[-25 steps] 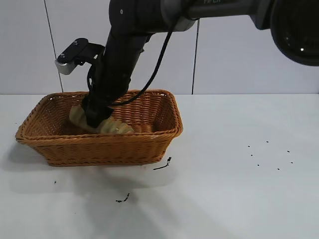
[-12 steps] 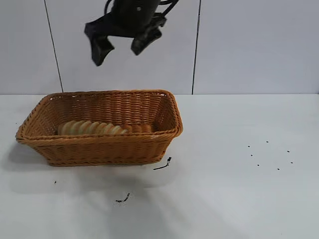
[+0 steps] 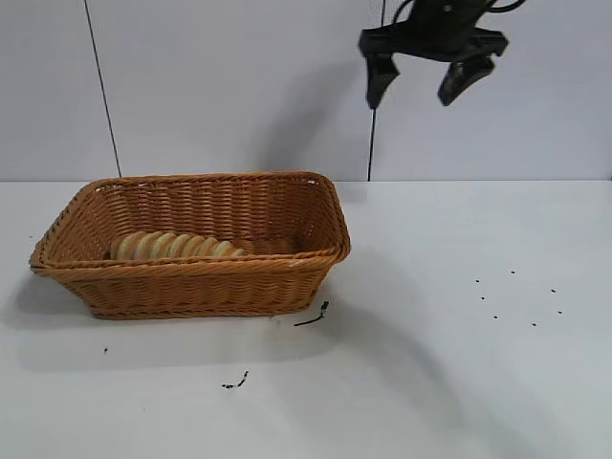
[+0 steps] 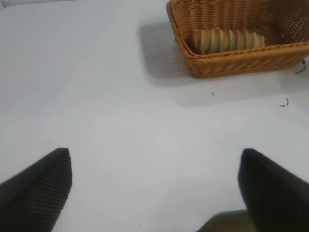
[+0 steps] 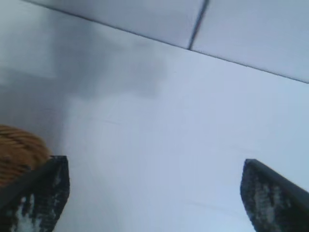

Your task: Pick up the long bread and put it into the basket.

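With the twisted tan-yellow long bread (image 3: pixel 177 246) lying inside the orange-brown woven wicker basket (image 3: pixel 196 283), right gripper (image 3: pixel 430 75) hangs high, fingers wide and empty, left gripper (image 4: pixel 154 186) also spread empty over table; little risk beyond an arm clipping the rim.

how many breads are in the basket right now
1. The long bread lies on the floor of the basket, toward its left end, near the front wall. That wall hides part of the floor, so something smaller could be behind it.
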Controlling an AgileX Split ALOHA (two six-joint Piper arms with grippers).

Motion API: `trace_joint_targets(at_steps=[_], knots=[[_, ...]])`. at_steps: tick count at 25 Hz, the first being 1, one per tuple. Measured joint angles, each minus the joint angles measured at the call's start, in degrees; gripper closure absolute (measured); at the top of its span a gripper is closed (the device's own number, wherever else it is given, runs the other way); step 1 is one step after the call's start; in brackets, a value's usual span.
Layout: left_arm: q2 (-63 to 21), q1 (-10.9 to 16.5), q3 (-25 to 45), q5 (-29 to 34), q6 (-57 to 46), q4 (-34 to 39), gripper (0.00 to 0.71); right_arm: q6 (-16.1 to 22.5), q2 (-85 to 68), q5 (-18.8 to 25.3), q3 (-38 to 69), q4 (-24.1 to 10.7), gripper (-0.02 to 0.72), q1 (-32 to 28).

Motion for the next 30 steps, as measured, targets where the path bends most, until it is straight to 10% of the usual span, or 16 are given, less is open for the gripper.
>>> trace_joint_targets(at_steps=[15, 30], knots=[[0.0, 0.0, 0.0, 0.0, 0.0, 0.0, 0.014, -0.9, -10.1, 3.9, 5.5, -1.0, 0.066, -0.4], [0.0, 0.0, 0.0, 0.0, 0.0, 0.0, 0.014, 1.0, -59.9, 3.9, 61.9, -1.3, 0.066, -0.4]])
